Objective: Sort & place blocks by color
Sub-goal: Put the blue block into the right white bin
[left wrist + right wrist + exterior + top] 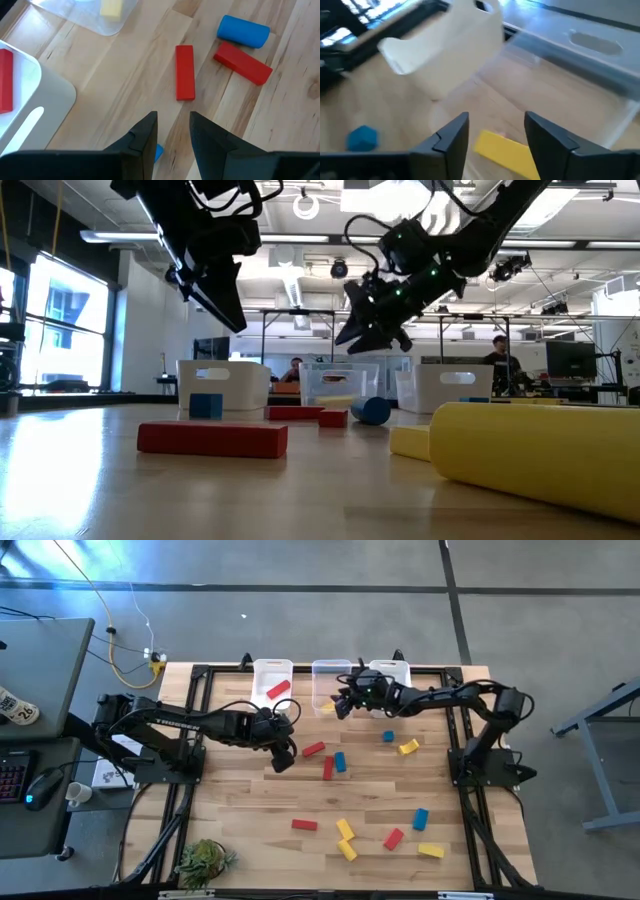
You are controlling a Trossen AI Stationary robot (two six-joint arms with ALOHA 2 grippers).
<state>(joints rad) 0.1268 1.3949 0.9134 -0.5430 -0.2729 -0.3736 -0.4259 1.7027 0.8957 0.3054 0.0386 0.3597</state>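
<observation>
Red, yellow and blue blocks lie scattered flat on the wooden table. My left gripper [283, 756] [172, 134] hangs open above the table left of centre. Just beyond its fingertips lie a red block [184, 72] [313, 749], a second red block [243, 62] and a blue block [243, 31]. My right gripper [345, 705] [496, 131] is open above the clear middle bin [330, 680]. A yellow block [502, 148] lies on that bin's floor below the fingers. The left bin [272, 680] holds a red block [278, 689].
Three bins stand in a row at the far edge, the right one [390, 675] white. More blocks lie toward the near edge: two red [304, 824], three yellow [346, 840], one blue [420, 818]. A potted plant [203, 860] sits at the near left corner. People show in the room beyond.
</observation>
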